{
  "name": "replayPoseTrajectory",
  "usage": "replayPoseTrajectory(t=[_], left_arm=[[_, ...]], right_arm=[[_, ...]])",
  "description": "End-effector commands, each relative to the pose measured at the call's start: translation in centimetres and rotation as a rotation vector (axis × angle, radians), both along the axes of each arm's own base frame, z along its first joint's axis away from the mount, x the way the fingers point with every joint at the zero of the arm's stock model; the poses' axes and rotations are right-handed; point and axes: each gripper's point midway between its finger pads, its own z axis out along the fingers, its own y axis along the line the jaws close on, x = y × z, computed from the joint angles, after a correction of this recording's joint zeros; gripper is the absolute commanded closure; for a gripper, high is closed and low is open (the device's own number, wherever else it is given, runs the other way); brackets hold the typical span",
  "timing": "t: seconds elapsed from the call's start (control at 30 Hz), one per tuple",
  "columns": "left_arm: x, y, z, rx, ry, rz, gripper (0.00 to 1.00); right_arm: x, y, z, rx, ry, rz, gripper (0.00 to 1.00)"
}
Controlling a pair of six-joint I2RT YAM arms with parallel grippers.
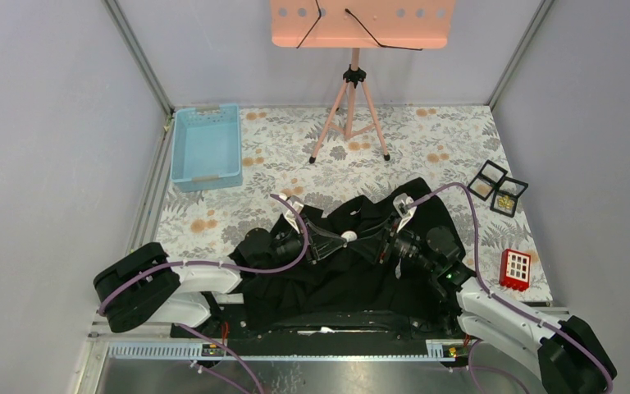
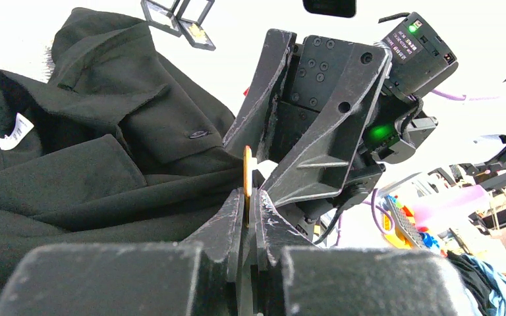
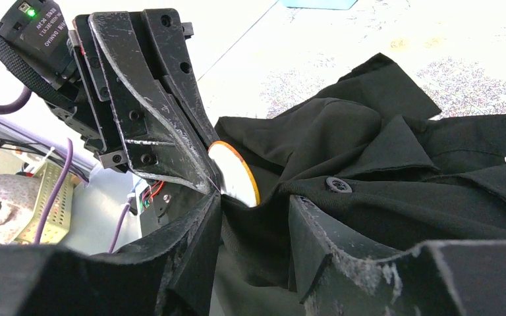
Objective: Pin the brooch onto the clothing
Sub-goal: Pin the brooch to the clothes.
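The clothing [image 1: 336,287] is a black collared shirt spread across the near middle of the table. The brooch [image 1: 349,237] is a white disc with an orange rim. My left gripper [image 2: 251,197] is shut on its lower edge, so the brooch [image 2: 247,171] shows edge-on above the fingertips. My right gripper [image 3: 255,207] faces it from the right and is closing on a bunched fold of the clothing [image 3: 402,164], just below a black button [image 3: 337,184]. The brooch [image 3: 234,172] stands right against that fold, its face partly hidden by fabric.
A light blue bin [image 1: 207,148] sits at the back left. A pink stand on a tripod [image 1: 353,98] is at the back middle. Two black-framed trays [image 1: 499,189] and a red-and-white box [image 1: 515,269] lie to the right of the shirt. Grey walls close in three sides.
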Motion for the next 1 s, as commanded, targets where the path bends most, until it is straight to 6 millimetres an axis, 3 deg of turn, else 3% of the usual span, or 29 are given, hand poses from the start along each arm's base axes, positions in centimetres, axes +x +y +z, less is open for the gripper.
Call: replayPoseTrajectory(t=[0.0,0.33,0.7,0.97], left_arm=[[-1.0,0.1,2.7,-0.086,-0.059,-0.044,1.0],[-1.1,0.0,3.0,-0.092,-0.066,-0.053,1.0],[-1.1,0.2,3.1,-0.103,-0.071,-0.046,1.0],[-1.3,0.3,3.3,-0.11,-0.081,-0.052,1.0]], right_arm=[[0.4,0.2,2.2,0.064,-0.059,-0.005,0.52],[1.3,0.2,1.9,0.066,0.017,-0.047,0.56],[2.3,0.1,2.7,0.127,0.073,-0.107,0.58],[3.3,0.1,1.7,0.062,0.18,-0.159,0.59]])
